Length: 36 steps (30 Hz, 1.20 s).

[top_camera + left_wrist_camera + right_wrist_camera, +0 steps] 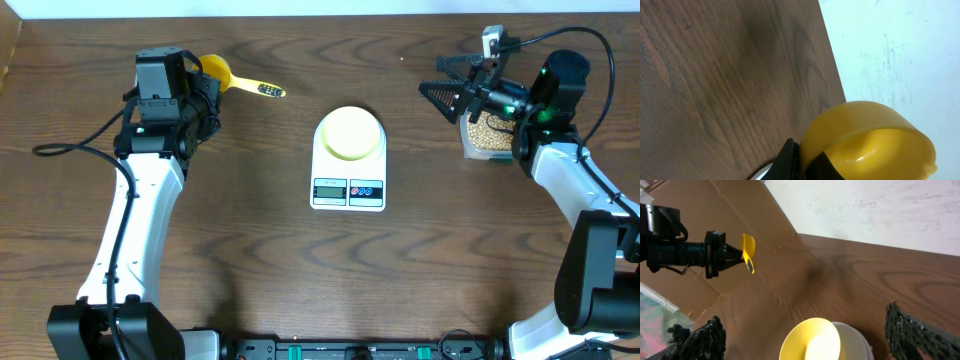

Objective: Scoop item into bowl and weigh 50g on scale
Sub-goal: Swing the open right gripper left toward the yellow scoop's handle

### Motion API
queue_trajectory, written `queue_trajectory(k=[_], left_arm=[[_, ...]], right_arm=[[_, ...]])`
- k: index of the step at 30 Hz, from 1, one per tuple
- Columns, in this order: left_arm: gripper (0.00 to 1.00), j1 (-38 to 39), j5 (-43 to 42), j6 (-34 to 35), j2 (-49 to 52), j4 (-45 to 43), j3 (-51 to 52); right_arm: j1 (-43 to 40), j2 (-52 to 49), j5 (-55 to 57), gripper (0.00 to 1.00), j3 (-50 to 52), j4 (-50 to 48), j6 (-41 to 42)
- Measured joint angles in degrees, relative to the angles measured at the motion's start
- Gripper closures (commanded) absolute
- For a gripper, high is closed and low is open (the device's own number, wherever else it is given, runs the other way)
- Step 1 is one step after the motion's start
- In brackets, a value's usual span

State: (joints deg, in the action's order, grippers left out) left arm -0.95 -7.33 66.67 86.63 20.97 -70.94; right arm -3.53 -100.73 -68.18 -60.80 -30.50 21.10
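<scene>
The pale yellow bowl [350, 132] stands on the white scale [347, 190] at the table's middle. It also shows in the right wrist view [810, 340] with the scale [855, 340] under it. The beans [488, 128] lie in a clear tub at the right. My right gripper [447, 88] is open and empty just left of the tub, with its fingers wide apart [810, 337]. My left gripper [205, 92] is shut on a bright yellow scoop [225, 76] at the far left. The scoop's cup [870, 135] sits with its wall pinched between both black fingers [802, 165].
The scoop's handle [268, 90] points right toward the scale. The table's far edge and a white wall [900, 45] lie close behind the left gripper. The left arm shows in the right wrist view holding the scoop [747, 252].
</scene>
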Motion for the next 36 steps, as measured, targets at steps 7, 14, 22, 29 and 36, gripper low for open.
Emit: queue_trajectory(k=[7, 14, 22, 29, 36], left_arm=[[0.92, 0.33, -0.48, 1.09, 0.0, -0.02, 0.0], [0.92, 1.88, -0.94, 2.16, 0.0, -1.7, 0.0], [0.92, 4.87, -1.33, 2.38, 0.0, -3.63, 0.0], [0.92, 7.02, -1.33, 2.38, 0.0, -3.67, 0.0], [0.92, 9.35, -1.33, 3.8, 0.0, -4.63, 0.0]], right_arm=[[0.46, 0.0, 1.77, 0.01, -0.02, -0.17, 4.61], [4.15, 0.0, 6.36, 0.01, -0.02, -0.26, 13.49], [11.02, -0.02, 9.11, 0.01, -0.02, -2.73, 16.76], [14.23, -0.02, 10.21, 0.01, -0.02, -4.22, 17.53], [14.45, -0.02, 10.58, 0.01, -0.02, -4.94, 19.32]])
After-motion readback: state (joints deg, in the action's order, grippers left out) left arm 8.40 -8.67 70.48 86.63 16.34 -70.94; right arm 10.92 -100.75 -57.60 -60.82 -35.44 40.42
